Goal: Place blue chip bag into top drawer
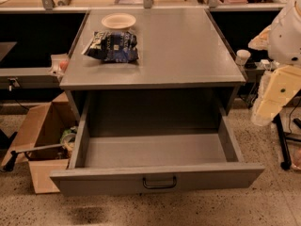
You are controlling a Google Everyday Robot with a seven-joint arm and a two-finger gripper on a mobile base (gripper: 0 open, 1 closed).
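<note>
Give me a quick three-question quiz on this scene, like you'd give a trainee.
1. True or false: the drawer is shut.
2. The chip bag lies: A) in the drawer, B) on the cabinet top beside the bowl, C) on the floor.
3. Fill in: the gripper is near the picture's ___ edge, beside the cabinet, far from the bag.

Key: 1 false, it is pulled open and holds nothing. 2 B. 3 right.
</note>
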